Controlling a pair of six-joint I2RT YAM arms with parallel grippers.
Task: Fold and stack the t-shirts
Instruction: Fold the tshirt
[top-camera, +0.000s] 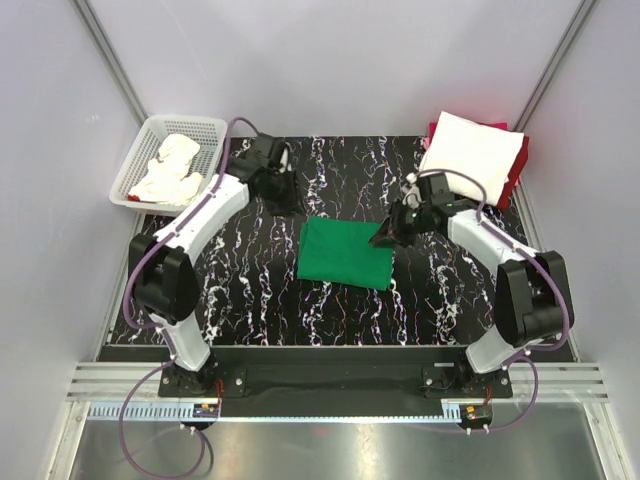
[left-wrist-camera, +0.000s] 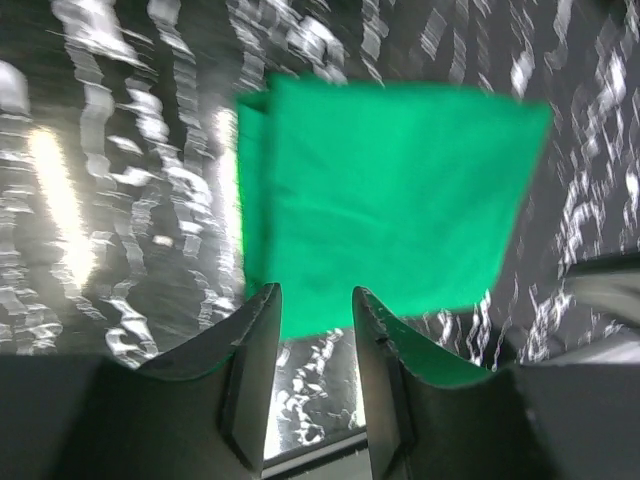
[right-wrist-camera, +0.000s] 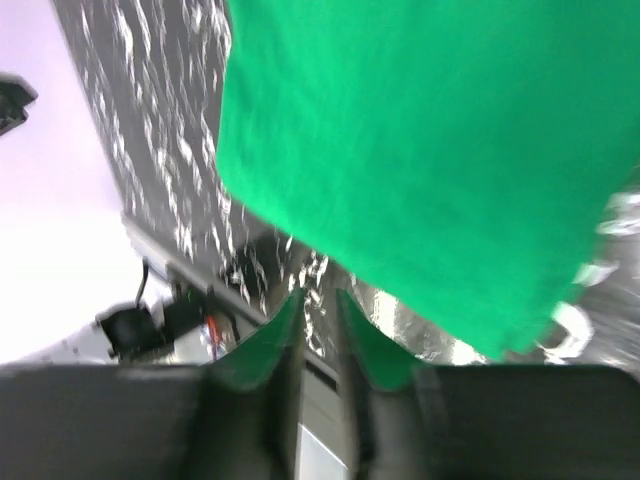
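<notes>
- The left gripper (top-camera: 283, 190) hangs released, jaws apart on nothing, at 10 o'clock from the green t-shirt (top-camera: 345, 252) and clear of it.
- The right gripper (top-camera: 385, 238), jaws narrowly parted and empty, is at that shirt's 3 o'clock edge; whether it touches is unclear.
- The one green t-shirt lies folded flat at the centre of the table (top-camera: 250, 290).
- At 2 o'clock, one white t-shirt (top-camera: 472, 148) lies folded on one red t-shirt (top-camera: 520, 165).
- At 10 o'clock, one mesh basket (top-camera: 135, 160) holds crumpled white cloth (top-camera: 172, 165), perhaps several pieces.

No text, label, brand or number could be read in any view; the green t-shirt (top-camera: 345, 253), the mesh basket (top-camera: 132, 170) and the marbled table (top-camera: 260, 300) showed nothing legible.
</notes>
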